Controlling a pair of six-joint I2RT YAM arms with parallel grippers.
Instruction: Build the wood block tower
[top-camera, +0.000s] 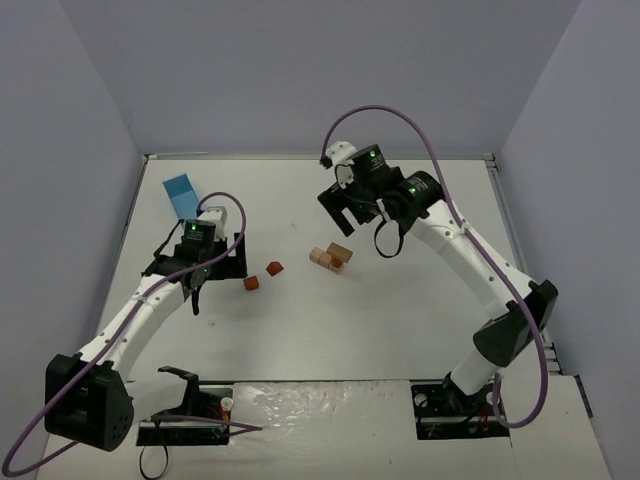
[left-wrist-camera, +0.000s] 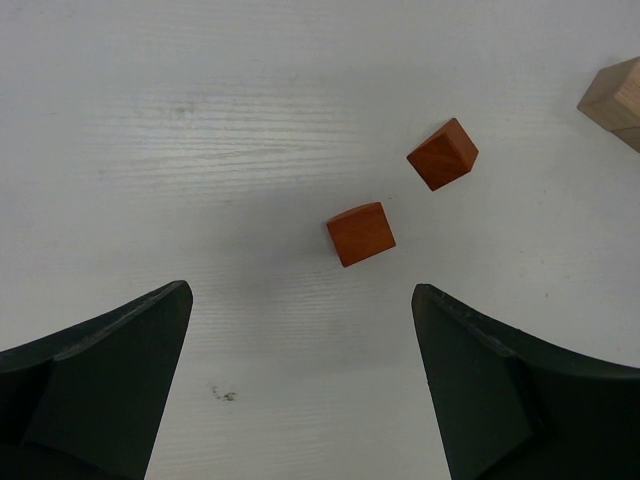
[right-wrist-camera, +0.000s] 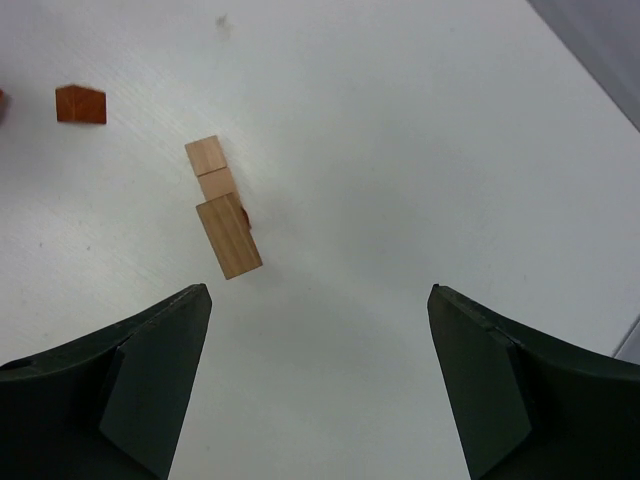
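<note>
Trainee: Blocks first. Where does the wood block tower stand?

Operator: At the centre of the top view. So far it is a small cluster of tan pieces touching one another, with one reddish piece tucked against it. Two loose blocks lie to its left. The nearer reddish block sits mid-frame in the left wrist view, and the farther reddish block is just up and right of it, apart.

Trainee: And the hands?

Operator: The left gripper is spread wide with nothing between its fingers. The right gripper is spread wide too and holds nothing. In its view the cluster shows left of centre, clear of both fingers.

Trainee: So the left arm fetches next?

Operator: That is my reading. The nearer block lies turned against the line of the jaws. I would twist the wrist until the fingers face two flat sides, centre over it, then come straight down. Keep the finger at the lower right of that view off the neighbour, close gently, and lift before travelling. The right arm should keep off the cluster, which a knock would likely scatter.
</note>
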